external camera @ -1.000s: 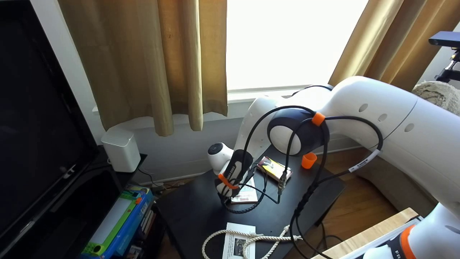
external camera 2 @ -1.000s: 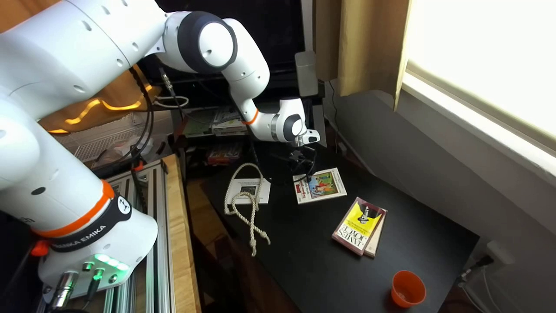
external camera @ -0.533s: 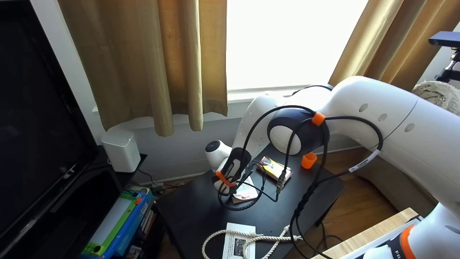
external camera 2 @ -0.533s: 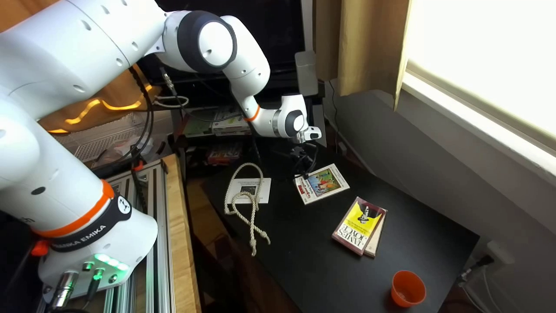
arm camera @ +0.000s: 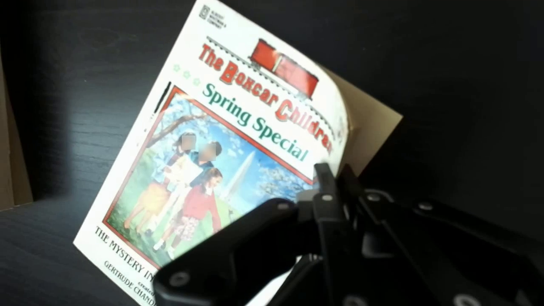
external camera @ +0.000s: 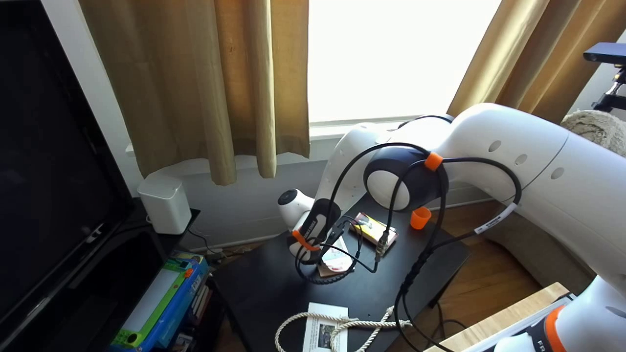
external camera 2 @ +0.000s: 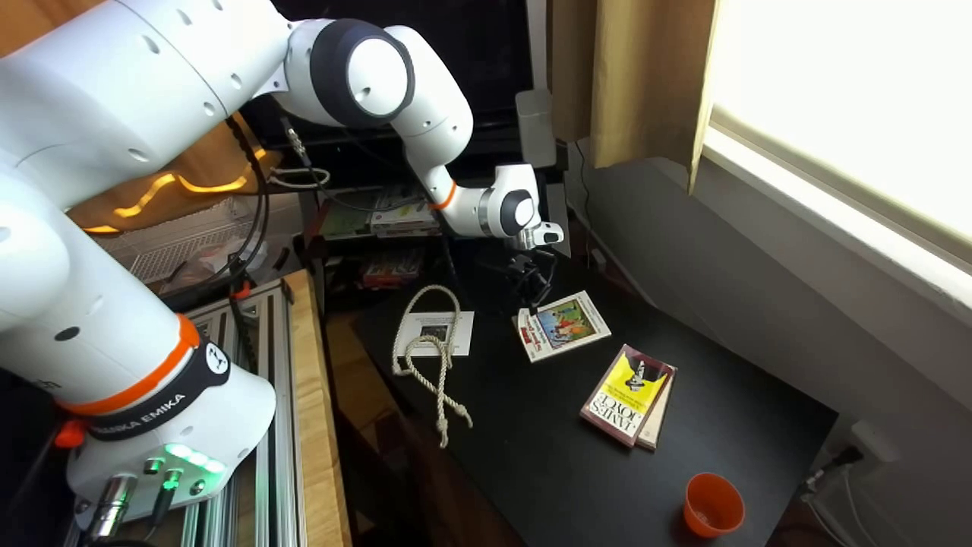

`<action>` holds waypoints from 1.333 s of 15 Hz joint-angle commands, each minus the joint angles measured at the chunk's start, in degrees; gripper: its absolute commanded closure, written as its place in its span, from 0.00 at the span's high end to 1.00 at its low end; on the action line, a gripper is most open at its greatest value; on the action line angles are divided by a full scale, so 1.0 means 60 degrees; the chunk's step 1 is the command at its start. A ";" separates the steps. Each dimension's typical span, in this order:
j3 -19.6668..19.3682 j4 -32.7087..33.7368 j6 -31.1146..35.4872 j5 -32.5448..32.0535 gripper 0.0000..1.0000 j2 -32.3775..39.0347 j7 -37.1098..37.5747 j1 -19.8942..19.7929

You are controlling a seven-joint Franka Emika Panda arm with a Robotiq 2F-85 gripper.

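Observation:
A thin children's book (arm camera: pixel 238 114) with a white and red cover lies on the black table (external camera 2: pixel 531 441), seen in both exterior views. My gripper (arm camera: pixel 336 172) is at the book's edge, its fingertips close together. In the wrist view the front cover curls upward into the narrow gap between them. Tan pages (arm camera: pixel 369 123) show underneath, beside the lifted cover. The exact pinch is dark and partly hidden. In an exterior view the black gripper (external camera 2: pixel 534 302) stands over the book's left corner; elsewhere the wrist and cables mostly hide it.
Two stacked paperbacks, a yellow James Joyce book (external camera 2: pixel 626 395) on top, lie nearby. An orange cup (external camera 2: pixel 714 505) stands at the table's end. A rope (external camera 2: pixel 440 391) lies over a white booklet (external camera 2: pixel 414 328). A wall and curtains (external camera: pixel 244 98) border the table.
My gripper has closed at the book's edge and risen slightly. The book has turned a little on the table, and the arm's wrist has shifted slightly.

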 commanded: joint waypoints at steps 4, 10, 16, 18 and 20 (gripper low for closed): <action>-0.0440 -0.0738 -0.0110 -0.0310 0.02 -0.0618 -0.0030 0.0105; -0.0654 -0.1423 0.0071 -0.0825 0.02 -0.1408 -0.0347 0.0144; -0.0793 -0.2133 -0.0104 -0.1486 0.02 -0.2305 -0.0583 0.0316; -0.0882 -0.2382 -0.0253 -0.1853 0.02 -0.2542 -0.0758 0.0380; -0.1146 -0.2556 -0.0455 -0.2368 0.02 -0.2650 -0.0759 0.0574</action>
